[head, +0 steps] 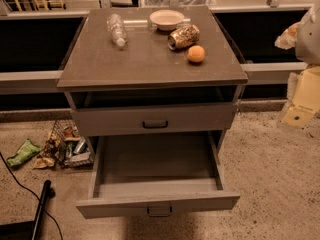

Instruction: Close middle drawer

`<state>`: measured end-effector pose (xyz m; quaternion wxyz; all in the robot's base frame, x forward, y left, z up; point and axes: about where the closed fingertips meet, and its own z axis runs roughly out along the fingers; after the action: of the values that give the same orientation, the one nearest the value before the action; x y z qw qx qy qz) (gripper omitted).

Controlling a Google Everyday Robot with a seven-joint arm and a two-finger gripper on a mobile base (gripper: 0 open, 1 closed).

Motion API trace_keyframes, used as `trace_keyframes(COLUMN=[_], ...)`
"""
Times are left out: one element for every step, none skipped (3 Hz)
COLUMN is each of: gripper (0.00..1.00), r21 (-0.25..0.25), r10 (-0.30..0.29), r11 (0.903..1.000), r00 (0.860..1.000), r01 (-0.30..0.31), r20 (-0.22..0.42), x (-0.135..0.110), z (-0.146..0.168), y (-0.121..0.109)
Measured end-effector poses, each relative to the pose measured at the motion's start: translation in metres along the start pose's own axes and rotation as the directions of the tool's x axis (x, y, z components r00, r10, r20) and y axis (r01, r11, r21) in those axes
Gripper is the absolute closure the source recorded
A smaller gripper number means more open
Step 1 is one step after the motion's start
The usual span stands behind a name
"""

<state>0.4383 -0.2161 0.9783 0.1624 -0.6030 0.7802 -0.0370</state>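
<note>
The middle drawer [158,203] is the grey-brown one pulled far out toward me, with a small dark handle [159,211] on its front. Its inside is empty. The uppermost drawer [154,119] above it stands out only slightly. The lowest drawer is hidden under the open one. My gripper [299,109] shows as cream and white arm parts at the right edge. It is to the right of the cabinet, higher than the cabinet top, and touches nothing.
On the cabinet top [140,59] lie a clear plastic bottle [117,29], a white bowl [166,19], a tipped can [183,36] and an orange [196,54]. A wire basket of trash [67,144] sits on the floor at left. A black pole [40,209] is at lower left.
</note>
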Motion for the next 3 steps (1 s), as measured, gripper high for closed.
trace_keyframes(gripper=[0.0, 0.0, 0.0], r21=[0.0, -0.007, -0.077], r10=[0.0, 0.0, 0.0], r11=[1.0, 1.0, 0.997], r00=[1.0, 1.0, 0.999], r01=[0.0, 0.0, 0.003], r20=[0.0, 0.007, 0.039], x=[0.0, -0.001, -0.002], z=[0.0, 0.006, 0.045], y=[0.0, 0.001, 0.017])
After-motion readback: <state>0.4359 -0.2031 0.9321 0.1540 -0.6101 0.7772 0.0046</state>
